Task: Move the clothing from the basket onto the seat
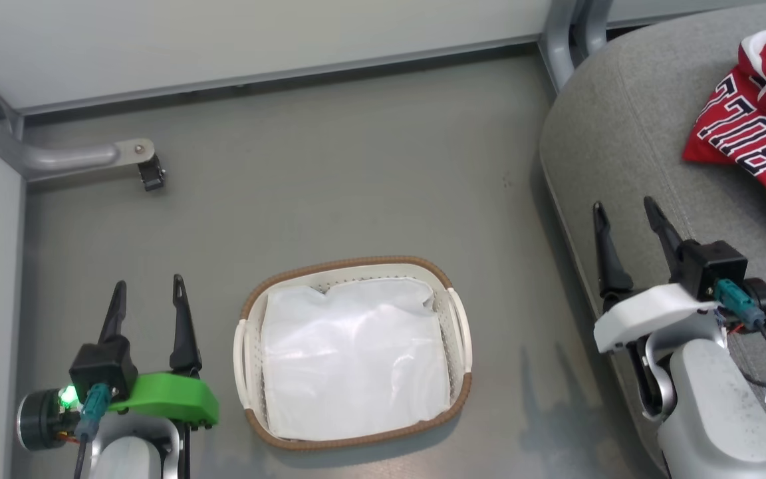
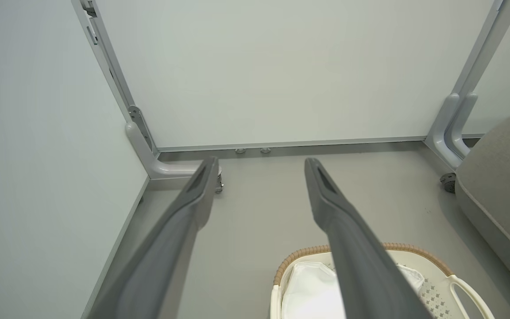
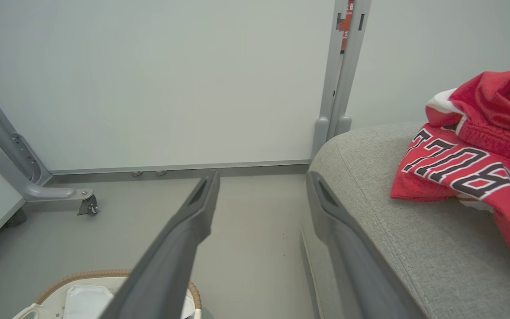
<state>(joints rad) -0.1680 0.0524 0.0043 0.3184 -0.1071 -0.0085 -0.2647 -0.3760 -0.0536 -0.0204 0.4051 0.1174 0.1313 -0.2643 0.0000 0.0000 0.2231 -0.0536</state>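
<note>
Pale grey wall panels (image 1: 223, 26) close the far left and the back, and a metal foot (image 1: 84, 156) with a small black wheel (image 1: 151, 175) stands on the grey floor (image 1: 356, 166) near that corner. Next, at the lower left of the head view, is the left gripper (image 1: 148, 282) on its green mount. Its two dark fingers are spread wide with nothing between them, and they hang above bare floor just beside the basket (image 1: 350, 261). The basket stands on the floor in the middle, between the two arms. It is white plastic with small holes, a brown woven rim and white handles on its sides. Inside it lies a crumpled white sheet (image 1: 350, 359), which covers its bottom. To the right comes the right gripper (image 1: 623, 203) on a white mount. It is also opened wide and holds nothing. In the right wrist view one finger is over the floor and the other over the rounded edge of the seat (image 1: 622, 133). The seat is a large grey fabric cushion. The clothing (image 1: 762, 126) lies on it at the far right, well apart from the right gripper: red garments in a loose heap, one with dark white-edged letters and white trim, partly cut by the picture edge.
</note>
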